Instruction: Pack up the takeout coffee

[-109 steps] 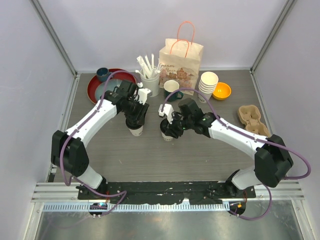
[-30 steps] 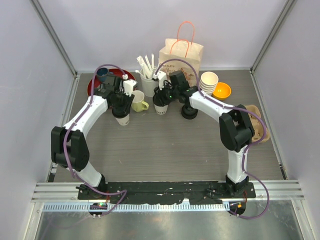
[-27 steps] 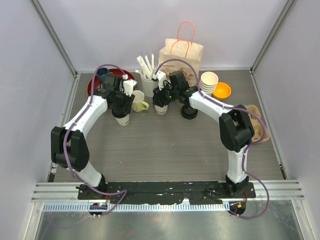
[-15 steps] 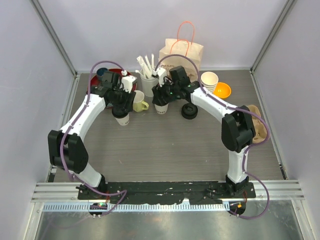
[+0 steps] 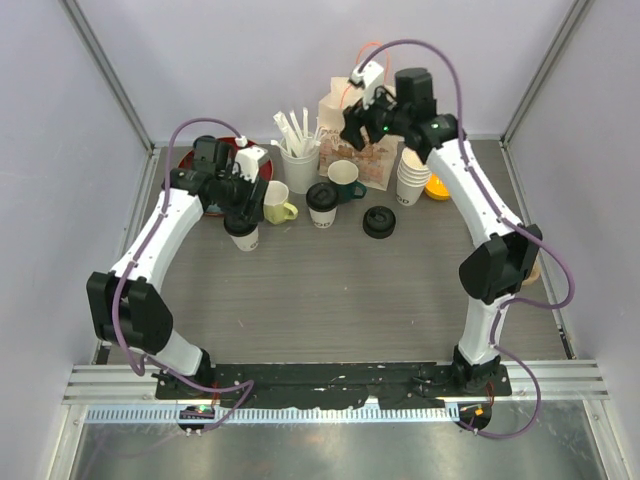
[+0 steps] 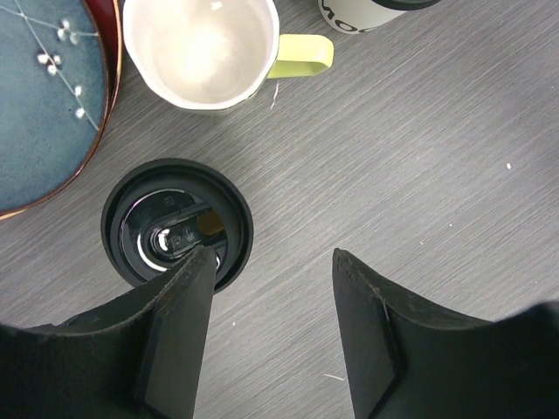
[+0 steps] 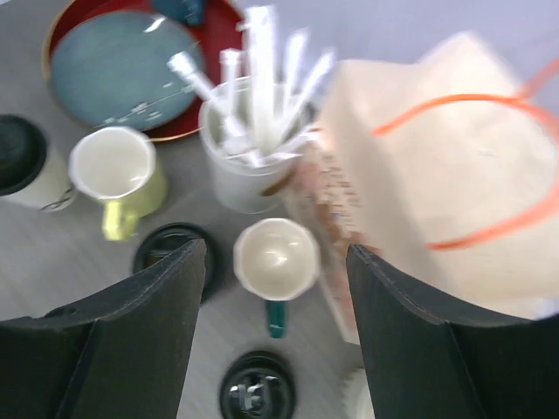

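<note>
Two takeout coffee cups with black lids stand on the table. One cup (image 5: 243,237) (image 6: 177,231) sits below my left gripper (image 5: 242,208) (image 6: 272,257). That gripper is open, and its left finger overlaps the lid's edge, with only bare table between the jaws. The other cup (image 5: 322,203) (image 7: 166,255) stands free beside a green mug (image 5: 346,180) (image 7: 278,259). My right gripper (image 5: 357,127) (image 7: 275,247) hangs open and empty, high up by the paper bag (image 5: 362,120) (image 7: 437,175).
A loose black lid (image 5: 380,222) (image 7: 256,388) lies on the table. A yellow mug (image 5: 277,203) (image 6: 201,48), a white holder of sachets (image 5: 298,160) (image 7: 249,157), a red tray with a blue plate (image 5: 200,180) (image 7: 122,70) and stacked lidless cups (image 5: 413,172) crowd the back.
Both grippers have opened and let go of their cups. The right arm has risen up and back toward the bag. The left gripper has lifted slightly above its cup.
</note>
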Controlling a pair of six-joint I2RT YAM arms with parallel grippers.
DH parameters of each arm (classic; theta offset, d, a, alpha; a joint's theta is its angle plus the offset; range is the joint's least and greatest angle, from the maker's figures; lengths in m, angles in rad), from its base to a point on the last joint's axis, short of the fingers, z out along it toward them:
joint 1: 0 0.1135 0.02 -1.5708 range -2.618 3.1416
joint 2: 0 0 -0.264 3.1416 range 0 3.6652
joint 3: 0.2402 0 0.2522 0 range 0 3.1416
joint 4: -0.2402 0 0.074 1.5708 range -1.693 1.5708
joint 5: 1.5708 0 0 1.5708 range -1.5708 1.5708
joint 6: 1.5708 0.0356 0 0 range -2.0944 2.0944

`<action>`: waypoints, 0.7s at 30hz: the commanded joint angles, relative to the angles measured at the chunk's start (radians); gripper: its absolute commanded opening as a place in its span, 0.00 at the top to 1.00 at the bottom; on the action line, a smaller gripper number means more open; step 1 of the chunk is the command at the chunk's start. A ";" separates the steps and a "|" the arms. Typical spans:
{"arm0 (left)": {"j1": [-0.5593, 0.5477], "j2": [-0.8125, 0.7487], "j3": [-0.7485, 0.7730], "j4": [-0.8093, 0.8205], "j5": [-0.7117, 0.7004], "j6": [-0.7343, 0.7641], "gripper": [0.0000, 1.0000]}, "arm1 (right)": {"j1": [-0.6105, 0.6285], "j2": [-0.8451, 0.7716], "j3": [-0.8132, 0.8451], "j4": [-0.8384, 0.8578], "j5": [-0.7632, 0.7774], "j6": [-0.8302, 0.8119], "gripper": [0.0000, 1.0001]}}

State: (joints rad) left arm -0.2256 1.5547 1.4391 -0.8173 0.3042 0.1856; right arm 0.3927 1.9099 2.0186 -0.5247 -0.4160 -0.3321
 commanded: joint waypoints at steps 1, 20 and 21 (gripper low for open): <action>0.014 -0.054 0.021 -0.011 0.021 -0.008 0.40 | -0.073 0.030 0.179 -0.087 0.066 -0.062 0.28; 0.022 -0.050 0.006 -0.019 0.035 -0.012 0.39 | -0.140 0.320 0.468 -0.239 0.108 -0.229 0.56; 0.023 -0.051 0.003 -0.019 0.035 -0.012 0.39 | -0.141 0.322 0.474 -0.236 0.106 -0.232 0.67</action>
State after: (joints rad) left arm -0.2081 1.5322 1.4391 -0.8303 0.3119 0.1852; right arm 0.2539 2.2417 2.3974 -0.7685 -0.3386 -0.5449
